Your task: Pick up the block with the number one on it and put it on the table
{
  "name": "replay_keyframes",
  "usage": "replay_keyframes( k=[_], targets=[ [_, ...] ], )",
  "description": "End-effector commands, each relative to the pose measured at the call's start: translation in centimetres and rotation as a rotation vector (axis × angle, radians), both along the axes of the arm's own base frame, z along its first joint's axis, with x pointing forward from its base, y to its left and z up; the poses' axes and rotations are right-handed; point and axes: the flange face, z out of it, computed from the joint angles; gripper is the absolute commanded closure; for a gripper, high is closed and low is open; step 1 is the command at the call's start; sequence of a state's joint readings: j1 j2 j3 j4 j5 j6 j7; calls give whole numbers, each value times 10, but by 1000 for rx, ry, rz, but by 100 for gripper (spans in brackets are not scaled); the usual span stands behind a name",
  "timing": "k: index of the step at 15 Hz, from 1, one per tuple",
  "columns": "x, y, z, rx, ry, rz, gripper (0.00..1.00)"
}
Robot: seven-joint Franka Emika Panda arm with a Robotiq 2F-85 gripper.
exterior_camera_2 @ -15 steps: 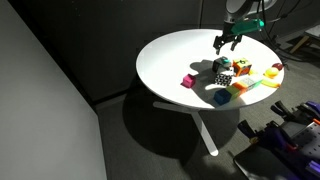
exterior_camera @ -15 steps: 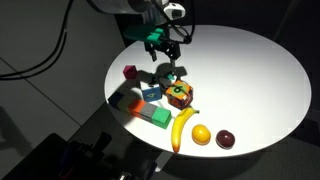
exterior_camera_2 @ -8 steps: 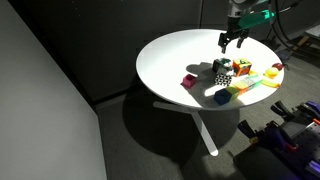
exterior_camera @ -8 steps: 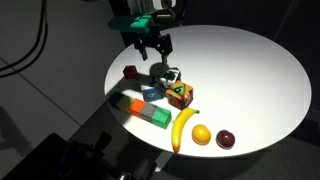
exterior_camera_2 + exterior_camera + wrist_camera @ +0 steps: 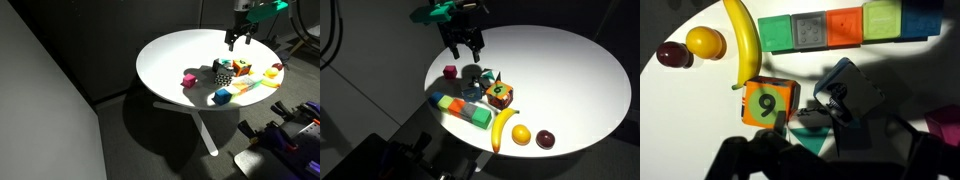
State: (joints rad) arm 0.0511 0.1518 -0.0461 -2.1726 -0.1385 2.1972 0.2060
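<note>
The pincer (image 5: 465,48) hung open and empty above the worktop (image 5: 570,70). The block with the number four (image 5: 486,78) sat just beside the red-orange cube (image 5: 501,96), seemingly almost beneath the pincer, offset slightly toward that cube.

ext cams: high, far, neighbouring sides, share table (image 5: 570,80) | wrist: close, top-down

One banana (image 5: 503,128), two round fruits (image 5: 521,134) (image 5: 546,139), one multicoloured bar (image 5: 460,110), four small blocks (image 5: 449,71) (image 5: 470,95) (image 5: 500,96) (image 5: 810,142).

Round white table (image 5: 570,70), banana (image 5: 503,128), multicoloured bar (image 5: 460,110), yellow fruit (image 5: 521,134), dark fruit (image 5: 546,139)
</note>
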Motion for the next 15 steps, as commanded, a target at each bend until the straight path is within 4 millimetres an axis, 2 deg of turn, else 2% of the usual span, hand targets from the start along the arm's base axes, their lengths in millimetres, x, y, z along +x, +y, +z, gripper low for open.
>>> replay_keyframes(
  k=[1,5,6,15],
  targets=[
    [-23,4,18,12,-13,-8,0],
    [-36,8,26,26,-21,2,0],
    [-23,7,18,9,-15,9,0],
    [-25,8,15,10,-9,11,0]
  ],
)
